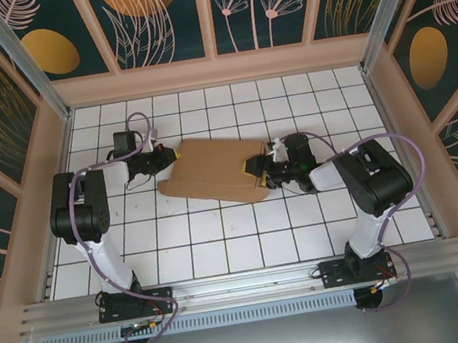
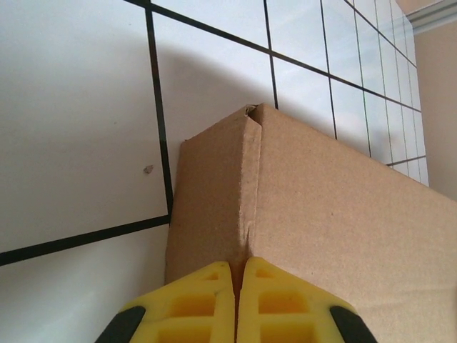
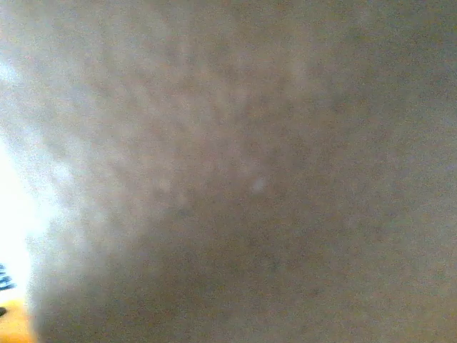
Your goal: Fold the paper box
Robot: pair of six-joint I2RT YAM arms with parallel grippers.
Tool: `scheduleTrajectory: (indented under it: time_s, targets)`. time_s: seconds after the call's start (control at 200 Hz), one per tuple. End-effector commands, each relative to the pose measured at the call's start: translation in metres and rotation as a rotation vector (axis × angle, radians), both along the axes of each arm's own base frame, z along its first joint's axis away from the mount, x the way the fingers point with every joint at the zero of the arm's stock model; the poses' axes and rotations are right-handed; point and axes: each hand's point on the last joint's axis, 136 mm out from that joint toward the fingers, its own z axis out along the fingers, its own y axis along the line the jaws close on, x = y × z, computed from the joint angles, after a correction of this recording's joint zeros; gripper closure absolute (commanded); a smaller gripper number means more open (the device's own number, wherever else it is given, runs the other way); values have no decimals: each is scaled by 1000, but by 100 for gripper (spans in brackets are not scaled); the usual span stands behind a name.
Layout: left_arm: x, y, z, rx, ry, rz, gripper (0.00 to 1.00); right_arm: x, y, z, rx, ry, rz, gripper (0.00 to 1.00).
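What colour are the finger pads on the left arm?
Bright yellow; the left gripper's pads show best in the left wrist view, against the paper box.

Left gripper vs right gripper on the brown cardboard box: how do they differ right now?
Left gripper is shut, pinching a creased corner of the brown cardboard paper box; right gripper's jaws are open. Left gripper is at the box's left end, right gripper at its right end. Shared: both yellow-fingered, both at the box.
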Motion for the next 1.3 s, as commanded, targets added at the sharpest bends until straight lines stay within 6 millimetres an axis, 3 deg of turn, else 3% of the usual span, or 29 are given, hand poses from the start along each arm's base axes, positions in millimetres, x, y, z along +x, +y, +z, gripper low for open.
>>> scheduleTrajectory:
  time_s: [0.0, 0.13, 0.145, 0.245, 0.325, 0.42, 0.651, 0.761, 0.841, 0.996, 1.296]
  targets:
    - [-27, 33, -35, 146, 188, 154, 90, -4, 2, 19, 51, -59, -8, 44]
    - [-18, 45, 9, 139, 103, 279, 76, -7, -5, 19, 48, -74, -74, 53]
    - [-16, 47, 22, 135, 75, 297, 74, -8, -5, 18, 46, -74, -79, 53]
    - [-19, 58, 57, 109, 29, 403, 65, -12, -7, 13, 30, -78, -107, 52]
    - [-27, 51, 82, 21, 24, 433, 63, -14, -10, 14, 36, -95, -155, 49]
    - [-41, 30, 105, -95, 2, 415, 58, -16, -7, 30, 88, -145, -187, 48]
    - [-86, 29, 120, -156, -11, 522, 40, -15, -4, 76, 227, -229, -207, 44]
    - [-105, 28, 134, -240, -83, 575, 11, -10, -5, 95, 276, -244, -231, 44]
    - [-119, 12, 137, -384, -93, 553, 4, -7, -4, 110, 329, -249, -243, 44]
    - [-123, -21, 143, -460, -105, 489, 2, -5, -6, 138, 442, -255, -278, 45]
    - [-105, -43, 184, -577, -316, 456, 9, -12, 3, 172, 588, -247, -273, 48]
